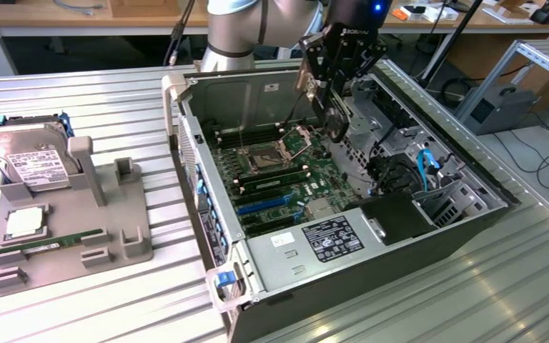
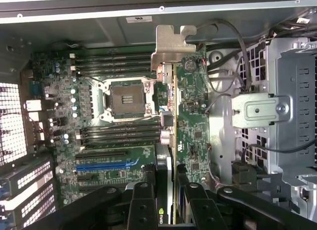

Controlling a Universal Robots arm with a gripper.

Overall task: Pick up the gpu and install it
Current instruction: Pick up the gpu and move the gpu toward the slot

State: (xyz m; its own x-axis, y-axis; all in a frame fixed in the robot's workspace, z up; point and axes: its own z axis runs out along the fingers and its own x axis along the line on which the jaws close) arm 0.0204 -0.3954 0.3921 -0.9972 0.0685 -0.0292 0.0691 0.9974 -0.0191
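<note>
Gripper (image 1: 330,107) (image 2: 171,202) fingers pinch gpu (image 1: 337,120) (image 2: 184,121) from both sides. Gpu hangs on edge inside open computer case (image 1: 191,136), over motherboard (image 1: 274,179), next to square chip socket (image 2: 124,98). Silver bracket end is far from fingers. Hard drive (image 1: 31,161) stands in gray stand (image 1: 112,236) at exterior view's left.

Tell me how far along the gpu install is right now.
Done: the gpu is picked up and clamped in the claw. In hand: it is held over the open computer case, above the motherboard. Left: seating it. The card looks clear of the board, and the long blue slot is empty.
</note>
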